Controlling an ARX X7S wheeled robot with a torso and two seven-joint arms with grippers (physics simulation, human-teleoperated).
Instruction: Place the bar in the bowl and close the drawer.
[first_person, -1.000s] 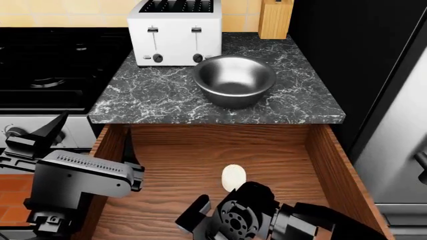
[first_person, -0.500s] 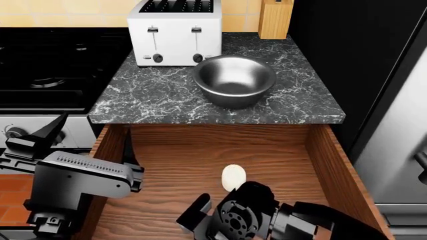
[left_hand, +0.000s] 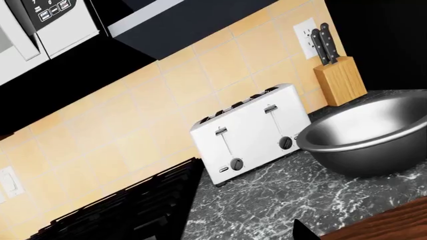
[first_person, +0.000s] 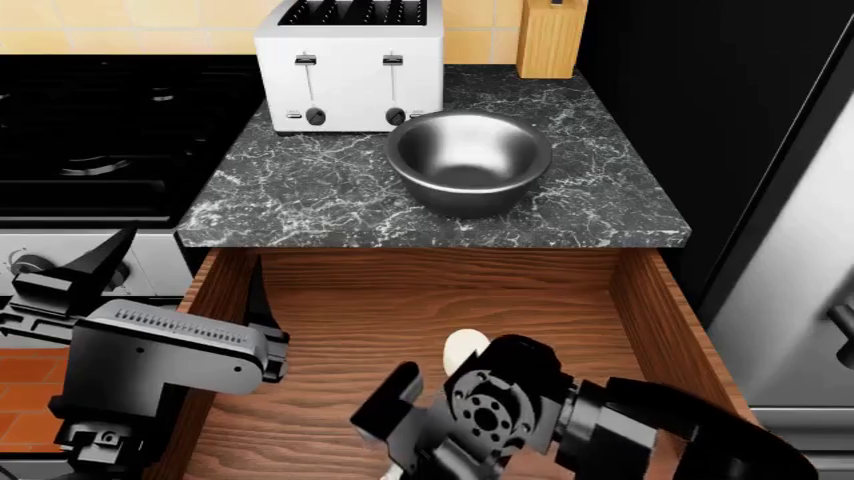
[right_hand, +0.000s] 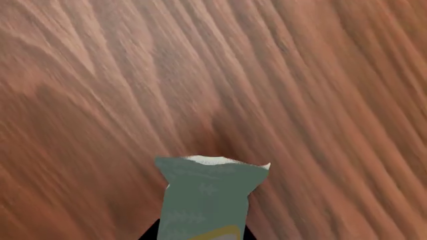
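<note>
The drawer stands pulled wide open below the front edge of the marbled table, its reddish wood floor showing. The right arm reaches down into it, and the right gripper sits low over the drawer floor near the front. In the right wrist view the bar juts out from the gripper with its crimped, pale end forward, just above the wood grain; the wrapper looks greyish in shadow with a yellow strip lower down. The gripper appears clamped on the bar, though its fingers barely show. A small white rounded thing lies on the drawer floor just behind the right wrist.

The steel bowl sits on the table a little right of its middle, just in front of the white toaster, with a wooden knife block behind it. The left gripper hangs outside the drawer's left wall, its fingers spread apart and holding nothing.
</note>
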